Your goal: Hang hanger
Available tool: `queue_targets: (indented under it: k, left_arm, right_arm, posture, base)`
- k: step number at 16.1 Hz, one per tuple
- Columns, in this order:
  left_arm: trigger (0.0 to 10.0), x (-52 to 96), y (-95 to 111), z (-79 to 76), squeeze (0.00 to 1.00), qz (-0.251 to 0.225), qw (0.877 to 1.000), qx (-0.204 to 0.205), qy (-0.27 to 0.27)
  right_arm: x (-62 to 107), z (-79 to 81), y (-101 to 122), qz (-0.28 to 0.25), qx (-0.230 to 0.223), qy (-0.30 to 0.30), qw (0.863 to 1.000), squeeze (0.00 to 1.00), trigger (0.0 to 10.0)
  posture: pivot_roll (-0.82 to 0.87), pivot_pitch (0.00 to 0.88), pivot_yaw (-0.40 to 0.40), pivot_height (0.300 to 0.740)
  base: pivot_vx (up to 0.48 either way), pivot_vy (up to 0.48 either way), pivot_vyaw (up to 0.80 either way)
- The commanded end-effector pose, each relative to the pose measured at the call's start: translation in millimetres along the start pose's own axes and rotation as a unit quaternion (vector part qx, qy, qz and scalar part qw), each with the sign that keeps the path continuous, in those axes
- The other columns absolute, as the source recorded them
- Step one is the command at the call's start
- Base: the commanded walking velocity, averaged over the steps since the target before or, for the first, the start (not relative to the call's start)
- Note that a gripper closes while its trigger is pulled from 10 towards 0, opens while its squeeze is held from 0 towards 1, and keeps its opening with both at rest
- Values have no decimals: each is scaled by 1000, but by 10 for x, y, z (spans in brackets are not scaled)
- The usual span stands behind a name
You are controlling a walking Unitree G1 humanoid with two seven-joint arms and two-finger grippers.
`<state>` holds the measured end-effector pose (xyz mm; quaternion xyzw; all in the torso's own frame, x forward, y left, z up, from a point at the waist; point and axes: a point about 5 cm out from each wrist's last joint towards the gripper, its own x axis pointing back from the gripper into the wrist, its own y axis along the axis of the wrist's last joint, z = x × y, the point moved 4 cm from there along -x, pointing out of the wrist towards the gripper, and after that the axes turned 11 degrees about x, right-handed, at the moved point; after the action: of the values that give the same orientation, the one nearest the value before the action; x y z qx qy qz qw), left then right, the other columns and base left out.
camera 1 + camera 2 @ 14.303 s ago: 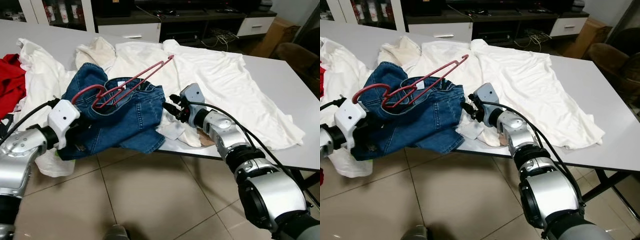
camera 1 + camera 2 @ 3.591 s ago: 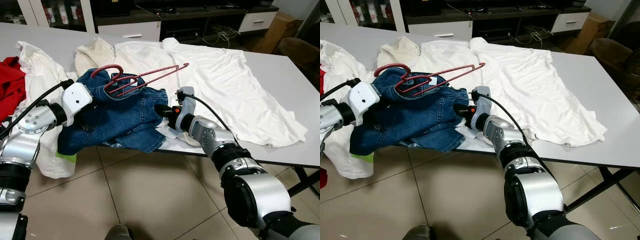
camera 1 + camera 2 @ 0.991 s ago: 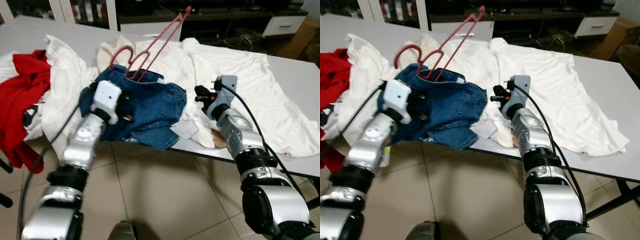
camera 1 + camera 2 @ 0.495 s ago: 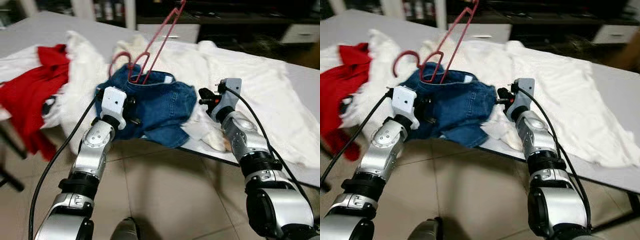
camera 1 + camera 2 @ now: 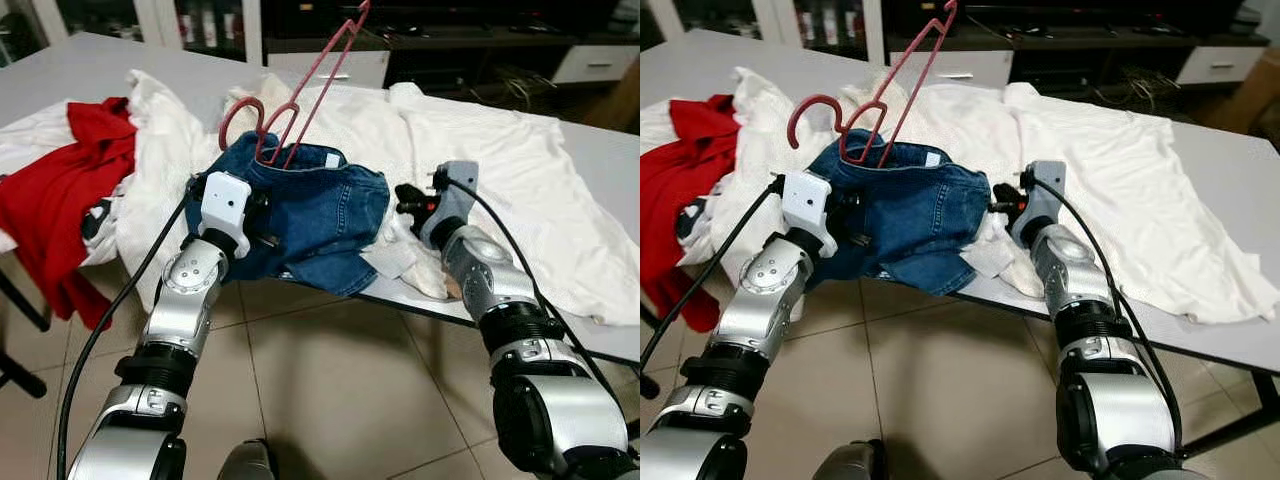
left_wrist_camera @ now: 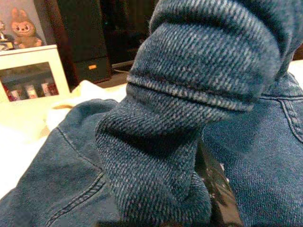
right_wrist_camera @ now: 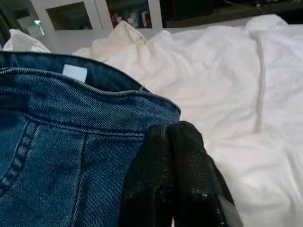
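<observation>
A dark red hanger (image 5: 305, 90) sticks up steeply out of the waistband of blue jeans (image 5: 325, 210), its hook at the lower left. The jeans lie bunched at the table's front edge and hang partly over it. My left gripper (image 5: 262, 226) is buried in the denim from the left. In the left wrist view a thick denim fold (image 6: 189, 94) covers its fingers, with one black finger (image 6: 215, 189) peeking out. My right gripper (image 7: 168, 128) is shut and holds nothing. Its tips sit at the right edge of the jeans over white cloth.
White garments (image 5: 480, 160) cover most of the grey table (image 5: 610, 150), and a red garment (image 5: 55, 200) hangs off its left end. Tiled floor (image 5: 330, 390) lies below the front edge. A dark TV cabinet (image 5: 440, 40) stands behind the table.
Over several seconds the hanger has swung from nearly flat to steeply upright, with the jeans still on my left gripper. My right gripper stayed shut beside the jeans. The camera has shifted.
</observation>
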<state>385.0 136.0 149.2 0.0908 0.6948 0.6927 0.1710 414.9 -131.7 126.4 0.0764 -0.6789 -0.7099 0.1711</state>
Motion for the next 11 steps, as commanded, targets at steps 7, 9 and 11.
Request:
queue_targets:
  k: [7, 9, 11]
  left_arm:
    - [10000, -73, 131, -35, 0, -19, 1000, -3, -5]
    - [10000, -73, 140, -42, 0, -21, 1000, -3, -5]
    - [10000, -49, 125, -40, 0, -19, 1000, -3, -6]
  right_arm:
    - [-47, 57, -39, 11, -9, 20, 1000, 1000, 10000]
    - [-76, 62, 24, -2, -22, 24, 999, 1000, 10000]
    - [-93, 31, 167, -33, -42, 28, 998, 1000, 10000]
  posture:
    - [123, 0, -51, 740]
    - [131, 0, -56, 740]
    - [135, 4, -60, 740]
  base:
    - [0, 0, 0]
    - [0, 0, 0]
    - [0, 0, 0]
